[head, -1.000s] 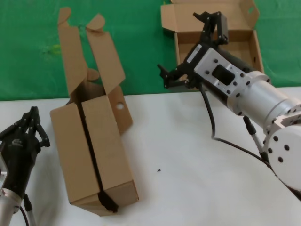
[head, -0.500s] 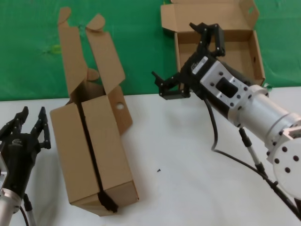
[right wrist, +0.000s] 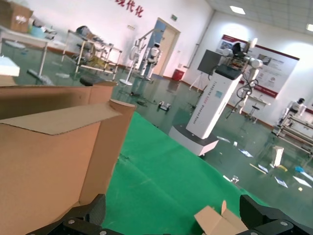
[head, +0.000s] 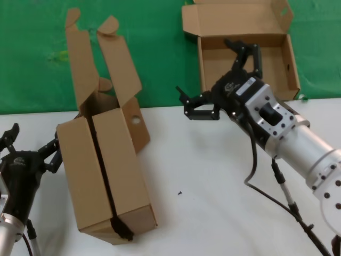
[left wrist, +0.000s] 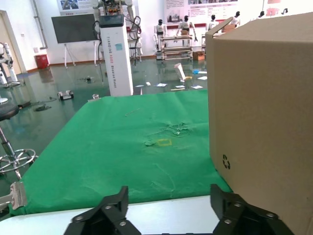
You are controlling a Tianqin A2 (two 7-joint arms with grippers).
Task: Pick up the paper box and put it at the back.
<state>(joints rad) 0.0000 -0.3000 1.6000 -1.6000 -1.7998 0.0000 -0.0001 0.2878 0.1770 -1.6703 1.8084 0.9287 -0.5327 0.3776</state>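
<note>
The paper box, a flat brown mailer with its tabbed lid hinged open, lies at the back against the green cloth, beyond the white tabletop's far edge. My right gripper is open and empty, just in front of the box's left front corner, apart from it. In the right wrist view the box's corner shows low beside the open right gripper. My left gripper is partly open and empty at the near left; one finger is close to the paired boxes' side.
Two brown boxes paired together, with a black smudge at the seam end and tall open flaps, stand on the left of the white table. A small dark speck lies mid-table.
My left gripper has opened from nearly shut to partly open. My right gripper, open throughout, has drawn back a little from the paper box and dropped slightly.
</note>
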